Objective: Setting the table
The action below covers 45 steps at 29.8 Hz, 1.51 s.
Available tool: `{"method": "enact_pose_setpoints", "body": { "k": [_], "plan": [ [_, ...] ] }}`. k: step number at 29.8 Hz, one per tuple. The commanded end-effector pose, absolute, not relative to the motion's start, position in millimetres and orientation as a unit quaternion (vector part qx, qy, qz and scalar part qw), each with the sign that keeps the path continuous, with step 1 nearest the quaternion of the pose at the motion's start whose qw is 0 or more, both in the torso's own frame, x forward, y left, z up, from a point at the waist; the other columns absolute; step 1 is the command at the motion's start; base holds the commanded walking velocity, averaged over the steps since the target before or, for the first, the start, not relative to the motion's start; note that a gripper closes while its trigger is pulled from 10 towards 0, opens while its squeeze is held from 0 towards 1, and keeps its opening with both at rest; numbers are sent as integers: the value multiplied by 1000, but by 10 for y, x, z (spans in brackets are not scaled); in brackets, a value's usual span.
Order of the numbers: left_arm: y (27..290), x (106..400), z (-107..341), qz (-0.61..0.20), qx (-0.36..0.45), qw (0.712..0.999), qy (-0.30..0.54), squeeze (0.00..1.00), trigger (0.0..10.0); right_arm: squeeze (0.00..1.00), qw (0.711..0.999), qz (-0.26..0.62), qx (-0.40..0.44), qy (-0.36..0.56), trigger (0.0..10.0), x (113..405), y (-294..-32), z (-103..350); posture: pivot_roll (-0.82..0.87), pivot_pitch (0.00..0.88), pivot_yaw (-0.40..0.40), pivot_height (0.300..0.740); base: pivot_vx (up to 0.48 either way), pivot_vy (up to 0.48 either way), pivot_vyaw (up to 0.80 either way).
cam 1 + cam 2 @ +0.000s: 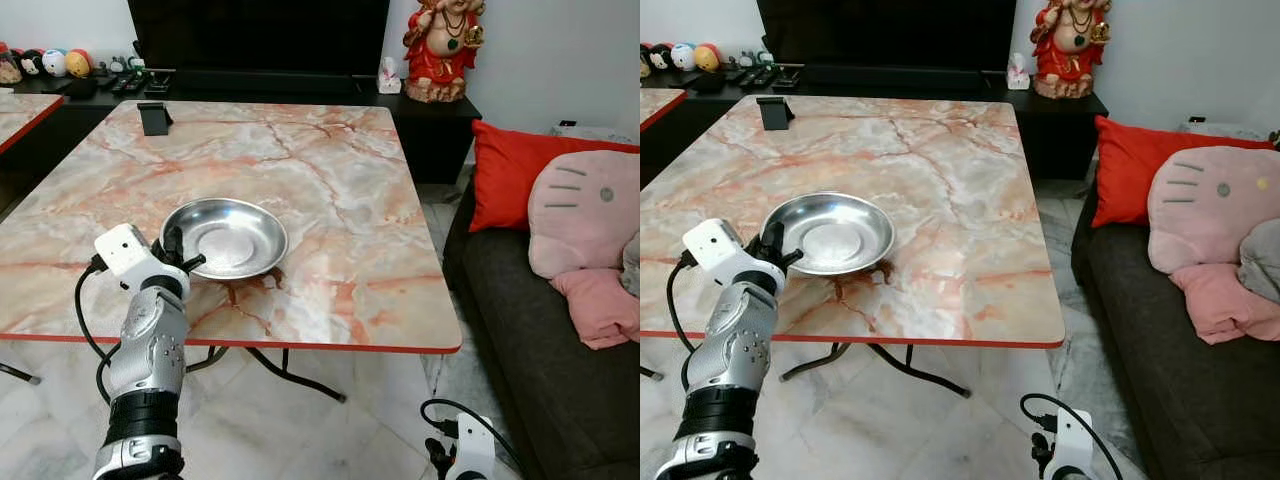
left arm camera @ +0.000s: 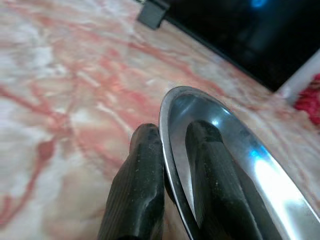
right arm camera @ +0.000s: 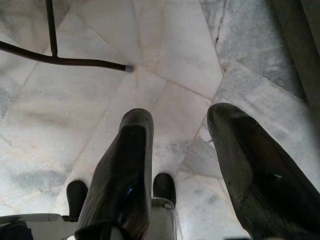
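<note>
At the marble-patterned counter (image 1: 330, 180), near its front edge and toward the robot's left, we note a shallow steel dish (image 1: 226, 237) held upright. Left gripper (image 1: 180, 253) is at the dish's near-left rim; in the left wrist view its two black fingers (image 2: 140, 185) pinch that rim, one outside the wall, one inside the bowl. Whether the dish bottom rests on the counter or is raised off it, we cannot tell for sure.

Right gripper (image 3: 177, 165) hangs low beside the counter, over the pale marble floor (image 3: 165, 55); its fingers stand spread apart with nothing between them. A black leg of the counter (image 3: 65, 61) crosses the floor ahead of it.

Far corner of the counter: a small black stand (image 1: 153, 117). Behind it, a dark cabinet (image 1: 430, 125) carrying a red and gold figurine (image 1: 442, 48). To the robot's right, a dark sofa (image 1: 510, 330) with a red cushion (image 1: 510, 170) and a pink plush cushion (image 1: 583, 212).
</note>
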State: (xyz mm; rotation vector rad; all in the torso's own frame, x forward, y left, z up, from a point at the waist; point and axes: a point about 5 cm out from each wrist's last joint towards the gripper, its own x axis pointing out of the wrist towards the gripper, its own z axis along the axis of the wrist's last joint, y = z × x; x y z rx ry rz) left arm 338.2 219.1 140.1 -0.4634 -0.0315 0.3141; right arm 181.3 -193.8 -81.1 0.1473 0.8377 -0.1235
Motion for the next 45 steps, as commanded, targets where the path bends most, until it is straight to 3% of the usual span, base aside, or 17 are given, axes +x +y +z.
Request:
{"method": "enact_pose_setpoints", "body": {
  "k": [1, 37, 38, 45],
  "plan": [
    [2220, 3408, 1458, 166, -214, 962, -25, 0, 10000, 0, 908, -62, 74, 409, 10000, 1811, -1941, -814, 34, 0, -23, 740, 0, 0, 0],
    [2234, 3326, 1123, 215, -169, 960, 62, 0, 10000, 0, 907, -60, 80, 410, 10000, 1806, -1927, -819, 34, 0, -23, 740, 0, 0, 0],
    [2223, 3327, 1108, 213, -165, 961, 71, 816, 10000, 0, 907, -60, 80, 410, 10000, 1806, -1928, -819, 34, 0, -23, 740, 0, 0, 0],
    [2228, 3314, 1070, 211, -153, 962, 81, 773, 10000, 0, 906, -60, 80, 410, 10000, 1806, -1929, -819, 34, 0, -23, 740, 0, 0, 0]
  ]
}}
